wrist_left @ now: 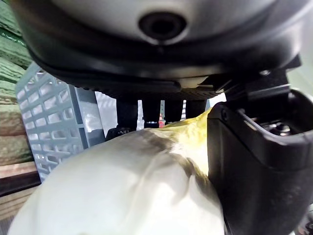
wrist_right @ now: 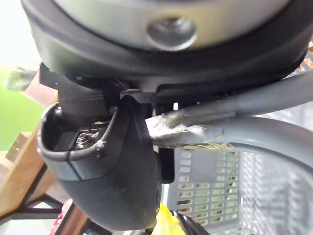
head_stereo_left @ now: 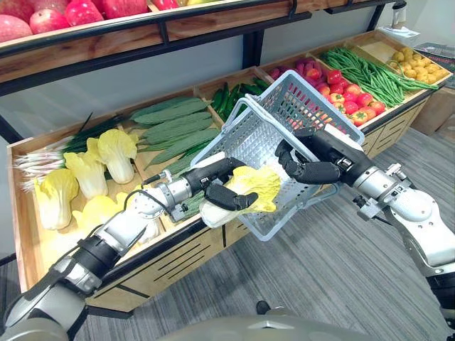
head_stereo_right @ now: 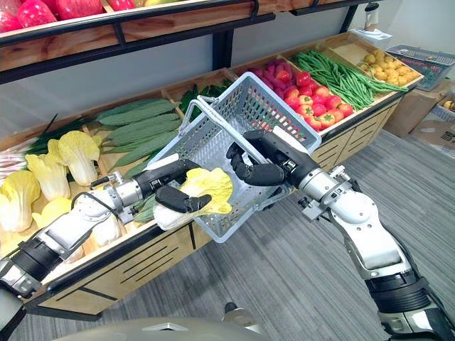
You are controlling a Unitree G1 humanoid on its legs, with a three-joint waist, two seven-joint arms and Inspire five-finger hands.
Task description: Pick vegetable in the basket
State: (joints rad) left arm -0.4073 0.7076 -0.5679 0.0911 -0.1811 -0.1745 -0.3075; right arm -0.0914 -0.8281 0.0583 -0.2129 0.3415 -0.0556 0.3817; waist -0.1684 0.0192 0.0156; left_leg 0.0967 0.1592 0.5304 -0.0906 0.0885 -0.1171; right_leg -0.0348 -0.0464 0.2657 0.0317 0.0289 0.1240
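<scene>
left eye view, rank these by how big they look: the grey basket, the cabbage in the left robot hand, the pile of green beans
1. grey basket, clearly the largest.
2. cabbage in the left robot hand and green beans: about alike. The beans lie farther from the camera, so I won't rank them.

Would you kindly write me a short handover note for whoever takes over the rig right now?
Left hand: shut on a yellow-leaved cabbage.
Right hand: shut on the handle of the grey basket, held tilted in front of the vegetable stand.
Cabbage: leafy end inside the basket, white stalk end at its near rim, not released.
Done: cabbage picked and at the basket.
Left: let go, withdraw the left hand.
</scene>
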